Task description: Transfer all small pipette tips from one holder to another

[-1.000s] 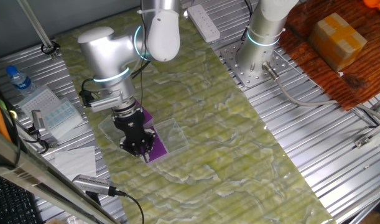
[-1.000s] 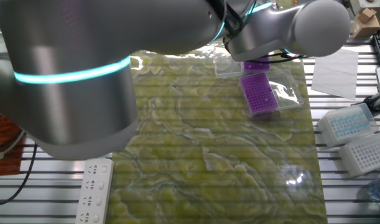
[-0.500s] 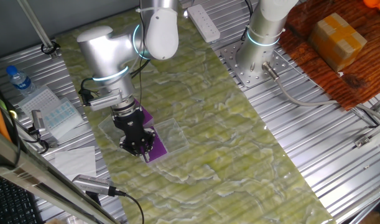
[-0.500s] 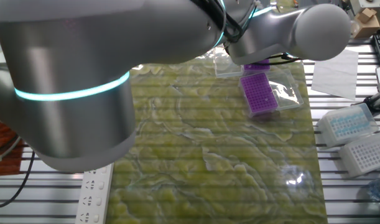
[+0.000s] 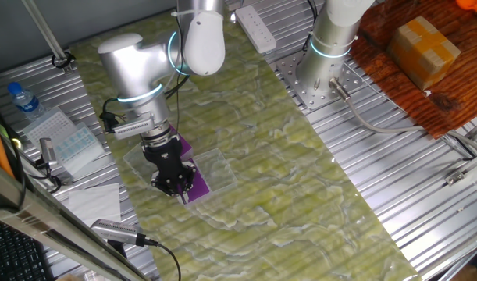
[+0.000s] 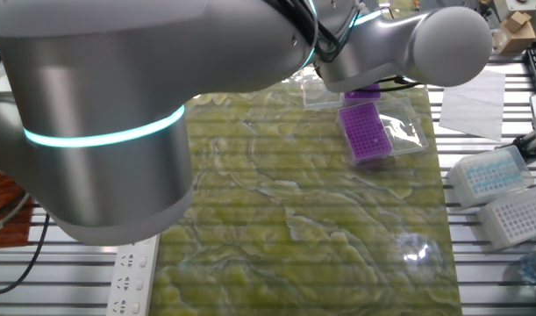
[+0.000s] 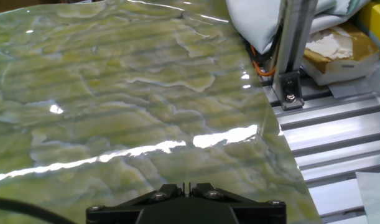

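Two purple holders lie in a clear plastic tray (image 5: 219,167) on the green mat. One purple holder (image 5: 197,183) (image 6: 365,132) lies in the open. The other holder (image 5: 183,145) (image 6: 362,90) is mostly hidden under my arm. My black gripper (image 5: 173,186) hangs low over the edge of the nearer holder. In the hand view, only the gripper's base (image 7: 186,185) shows, with the jaws drawn together to a thin slit over bare mat. The small pipette tips are too small to make out in any view.
Boxed tip racks (image 6: 491,172) (image 6: 515,216) and paper sheets (image 6: 472,104) sit on the metal table beside the mat. A water bottle (image 5: 23,100), a power strip (image 5: 254,29) and a second arm's base (image 5: 329,55) stand around. An aluminium post (image 7: 295,43) rises near the mat's edge.
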Robot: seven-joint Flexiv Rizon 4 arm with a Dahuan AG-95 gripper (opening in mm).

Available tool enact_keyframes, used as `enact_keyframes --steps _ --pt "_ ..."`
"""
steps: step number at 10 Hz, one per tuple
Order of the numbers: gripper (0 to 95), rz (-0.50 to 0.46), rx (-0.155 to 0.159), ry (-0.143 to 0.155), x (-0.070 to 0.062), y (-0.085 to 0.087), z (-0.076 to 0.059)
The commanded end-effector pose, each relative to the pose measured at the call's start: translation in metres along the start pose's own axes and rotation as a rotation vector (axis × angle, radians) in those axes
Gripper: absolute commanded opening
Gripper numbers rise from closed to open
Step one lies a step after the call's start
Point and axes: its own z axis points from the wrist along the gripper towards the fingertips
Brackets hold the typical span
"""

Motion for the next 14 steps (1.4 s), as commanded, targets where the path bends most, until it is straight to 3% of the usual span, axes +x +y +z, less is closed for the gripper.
enact_keyframes --steps 1,14 --pt "0.0 0.0 0.002 0.0 -0.0005 -0.0006 0.0007" --pt "0.0 -0.008 0.0 -0.016 0.0055 0.0018 0.0024"
